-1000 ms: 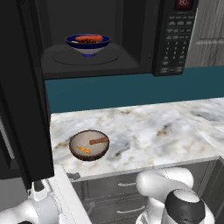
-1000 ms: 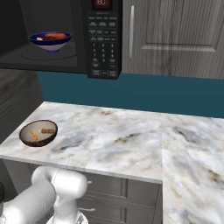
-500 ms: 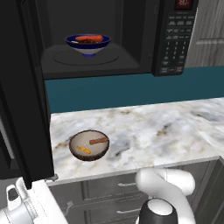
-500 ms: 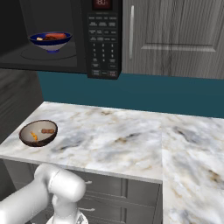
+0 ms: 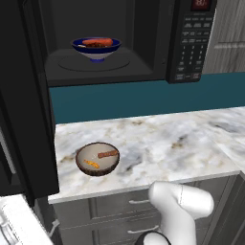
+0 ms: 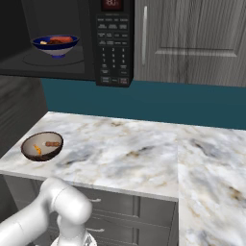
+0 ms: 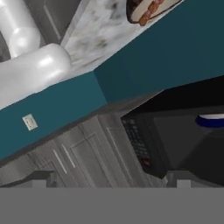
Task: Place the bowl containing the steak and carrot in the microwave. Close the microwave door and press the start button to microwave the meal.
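Nearest the base, the white arm [image 5: 181, 210] bends low in front of the grey drawers [image 6: 115, 204], below the counter edge; the gripper [image 7: 111, 181] looks along an upside-down scene, its two dark fingertips [image 7: 41, 178] standing well apart at the bottom of the hand view with nothing between them, so it is wide and holds nothing. Above the drawers lies the marble counter [image 5: 162, 143]; toward its left end sits the brown bowl [image 5: 97, 158], upright, with a reddish strip and an orange sliver inside, well clear of the counter's front edge. Behind the counter runs the teal wall [image 6: 144, 101]; grey cabinets [image 6: 192, 38] hang above it to the right. The door [image 5: 24, 95] stands swung open at the left, a tall black panel reaching down past the counter's left end. Farthest back is the microwave [image 5: 143, 38], its cavity open and its keypad [image 6: 114, 48] on the right under a red display; the bowl [image 5: 96, 47] rests upright on the turntable [image 5: 94, 62], near its middle; the carrot [image 5: 97, 42] lies across the bowl's top; the steak [image 6: 56, 41] shows as a dark lump beside it.
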Tool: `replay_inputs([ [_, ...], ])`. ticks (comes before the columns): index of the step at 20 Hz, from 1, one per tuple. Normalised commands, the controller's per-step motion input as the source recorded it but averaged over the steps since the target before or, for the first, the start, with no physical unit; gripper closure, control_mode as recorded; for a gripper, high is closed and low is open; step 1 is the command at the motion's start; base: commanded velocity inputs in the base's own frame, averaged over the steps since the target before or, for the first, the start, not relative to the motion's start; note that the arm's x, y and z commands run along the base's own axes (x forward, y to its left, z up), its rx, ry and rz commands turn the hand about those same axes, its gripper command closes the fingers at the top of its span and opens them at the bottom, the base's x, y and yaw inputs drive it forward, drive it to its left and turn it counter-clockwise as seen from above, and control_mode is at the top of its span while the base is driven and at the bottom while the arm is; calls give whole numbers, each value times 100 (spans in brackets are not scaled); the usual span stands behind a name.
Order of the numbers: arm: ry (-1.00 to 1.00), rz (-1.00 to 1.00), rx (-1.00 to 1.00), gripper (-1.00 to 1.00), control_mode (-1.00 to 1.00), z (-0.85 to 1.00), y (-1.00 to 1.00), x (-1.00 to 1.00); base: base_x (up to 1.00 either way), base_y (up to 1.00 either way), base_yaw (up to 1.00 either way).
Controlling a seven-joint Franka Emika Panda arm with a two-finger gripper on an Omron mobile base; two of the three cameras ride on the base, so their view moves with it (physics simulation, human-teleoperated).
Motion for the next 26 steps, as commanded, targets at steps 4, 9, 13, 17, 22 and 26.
replay_inputs([
  [4, -2, -4, -4, -100, -100, 46, 38, 0, 0, 0, 0],
  [9, -3, -2, -3, -100, -100, 29, 34, 1, 0, 0, 0],
  [13, 0, 0, -3, -100, -100, 4, 31, 15, 0, 0, 0],
  [17, 0, 0, -2, -100, -100, 0, 30, 23, 0, 0, 0],
  [22, 0, 0, -1, -100, -100, 8, 27, 26, 0, 0, 0],
  [26, 0, 0, -1, -100, -100, 19, 29, 14, 0, 0, 0],
])
